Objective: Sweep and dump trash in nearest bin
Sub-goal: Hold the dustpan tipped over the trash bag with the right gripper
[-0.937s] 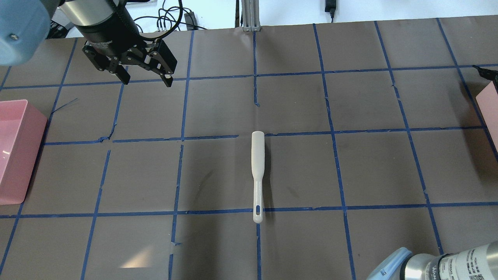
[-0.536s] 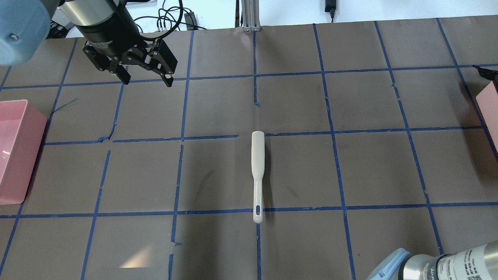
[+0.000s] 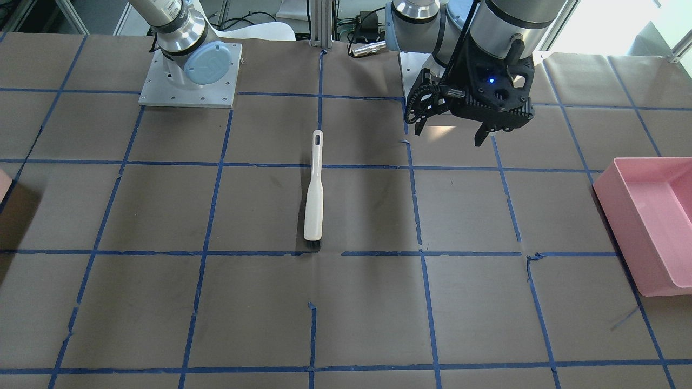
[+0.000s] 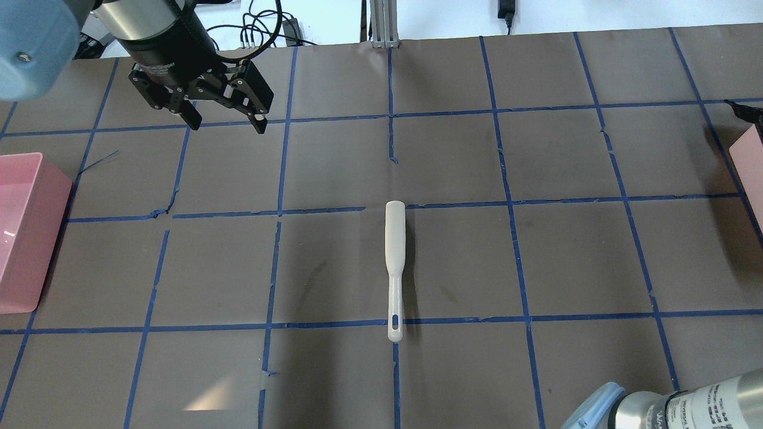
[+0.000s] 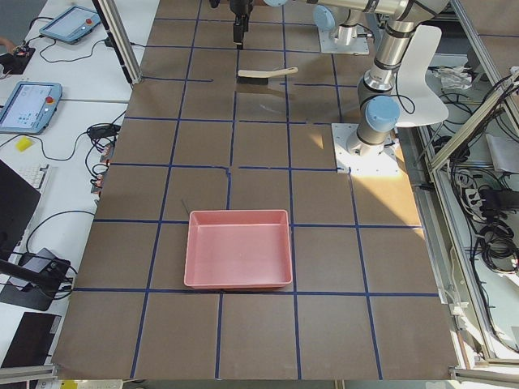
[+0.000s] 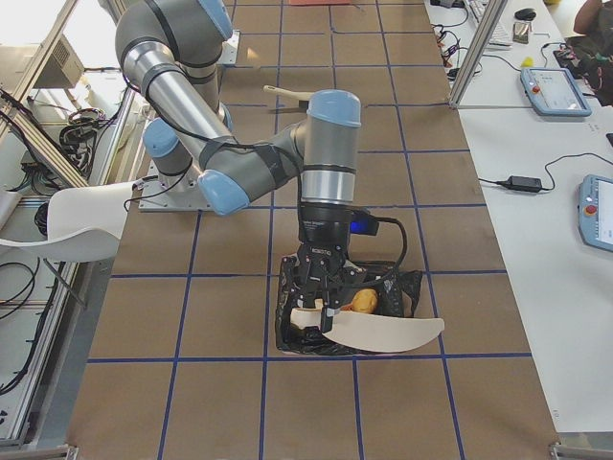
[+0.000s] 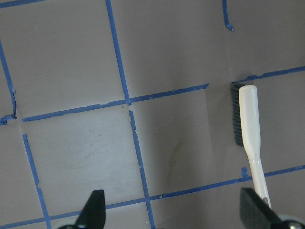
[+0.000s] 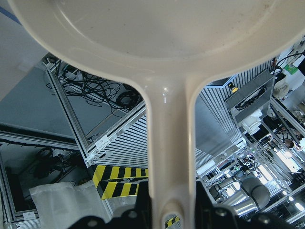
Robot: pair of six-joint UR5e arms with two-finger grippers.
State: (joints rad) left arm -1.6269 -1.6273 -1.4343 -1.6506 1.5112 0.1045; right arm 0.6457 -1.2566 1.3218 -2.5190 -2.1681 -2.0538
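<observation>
My right gripper [image 6: 326, 309] is shut on the handle of a cream dustpan [image 6: 383, 331], held over a black-lined bin [image 6: 402, 287]. The right wrist view shows that handle [image 8: 170, 157] in my grip. An orange-tan trash lump [image 6: 364, 302] shows just behind the pan, inside the liner's outline. The yellow-green chunks are hidden. A pale pink bin sliver shows at the overhead view's right edge [image 4: 752, 161]. My left gripper [image 4: 226, 125] is open and empty, hovering over the far left of the table.
A cream brush with black bristles [image 4: 394, 268] lies mid-table, handle toward the robot; it also shows in the left wrist view [image 7: 249, 129]. A large pink tub [image 4: 24, 232] stands at the left end. Blue tape lines grid the brown table.
Almost nothing. The left gripper has not moved, and the right arm's elbow at the lower right edge has moved a little.
</observation>
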